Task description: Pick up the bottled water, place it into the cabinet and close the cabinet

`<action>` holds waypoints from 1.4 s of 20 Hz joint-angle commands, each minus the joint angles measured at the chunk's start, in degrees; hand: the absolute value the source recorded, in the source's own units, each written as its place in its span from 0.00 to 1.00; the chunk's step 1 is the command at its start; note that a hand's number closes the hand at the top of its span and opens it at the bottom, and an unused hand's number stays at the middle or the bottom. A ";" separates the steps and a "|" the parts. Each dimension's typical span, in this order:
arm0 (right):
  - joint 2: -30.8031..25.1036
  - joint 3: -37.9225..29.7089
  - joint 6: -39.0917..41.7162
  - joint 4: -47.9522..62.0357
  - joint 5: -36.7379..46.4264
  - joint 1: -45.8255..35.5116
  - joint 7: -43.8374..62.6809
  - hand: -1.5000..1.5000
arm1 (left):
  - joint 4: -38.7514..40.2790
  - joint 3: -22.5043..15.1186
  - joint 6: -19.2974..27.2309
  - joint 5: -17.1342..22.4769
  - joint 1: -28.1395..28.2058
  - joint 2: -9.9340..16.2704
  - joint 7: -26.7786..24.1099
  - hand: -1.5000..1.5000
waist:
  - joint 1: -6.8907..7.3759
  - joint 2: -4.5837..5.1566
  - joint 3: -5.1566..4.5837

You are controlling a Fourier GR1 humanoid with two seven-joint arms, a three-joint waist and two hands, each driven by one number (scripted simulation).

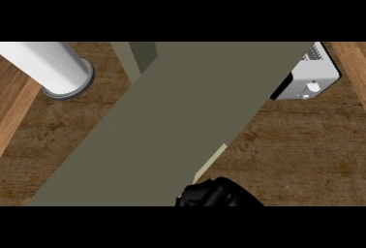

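Head view is mostly filled by a big olive-grey panel (178, 116) running diagonally from lower left to upper right; I read it as the cabinet door swung out over the counter (300, 145), though the cabinet body itself can't be made out; a narrower piece of the same colour shows at the top (143, 55), possibly the frame; one black hand (218, 193) sits at the bottom edge, just right of centre, right against the panel's lower edge where a pale strip of the door's edge (211, 162) shows; which hand it is isn't certain, likely the right; it looks bunched, but whether the fingers are curled on the edge or just pressed to it I can't tell; the other hand isn't visible; bottle not visible anywhere — judgement: it's already inside the cabinet, hidden behind the door; so step in hand is probably the closing; next move calls for pushing the door round to the frame, hand staying on the edge, fingers kept clear of the gap; a white cylinder (53, 68) lies top left, a white appliance (311, 77) top right, both near the door's swing; watch for contact.
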 commanded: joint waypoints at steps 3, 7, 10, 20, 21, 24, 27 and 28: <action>0.85 -8.84 -7.70 8.77 -11.95 -17.96 3.02 1.00 | 1.09 6.41 -5.70 5.89 3.54 0.30 0.52 0.00 | -0.54 -0.01 0.10; 0.87 -16.55 -3.04 18.97 -18.10 -24.84 -0.10 1.00 | 1.71 12.00 -8.70 11.01 4.51 1.86 1.92 0.00 | -0.95 0.04 0.15; 0.88 -18.40 -3.67 25.36 -18.33 -29.05 -2.60 1.00 | 1.68 10.91 -9.00 8.09 4.73 -2.35 2.44 0.00 | -1.53 -0.06 0.14; -2.45 -27.76 9.32 40.38 -22.34 -38.92 -2.36 1.00 | 4.38 17.04 -15.10 11.17 5.04 -5.53 5.66 0.00 | -1.97 -0.17 0.14; -2.48 -29.93 10.07 45.65 -22.15 -42.65 -4.53 1.00 | 1.28 16.25 -16.18 11.26 7.85 -6.10 6.55 0.00 | -1.35 -0.07 0.15; -2.01 -31.23 11.64 50.56 -22.29 -46.51 -5.39 1.00 | 3.50 18.03 -15.43 13.38 5.09 -4.85 7.86 0.00 | -1.48 0.05 0.13; 0.62 -30.36 8.78 53.39 -20.98 -51.53 -3.63 1.00 | 4.16 19.00 -13.66 15.85 2.34 -2.07 9.34 0.00 | -1.38 0.22 0.10; -0.42 -29.90 11.27 53.59 -20.21 -48.31 -5.74 1.00 | -0.61 16.06 -13.99 13.58 6.32 -6.36 10.33 0.00 | -1.09 0.12 0.15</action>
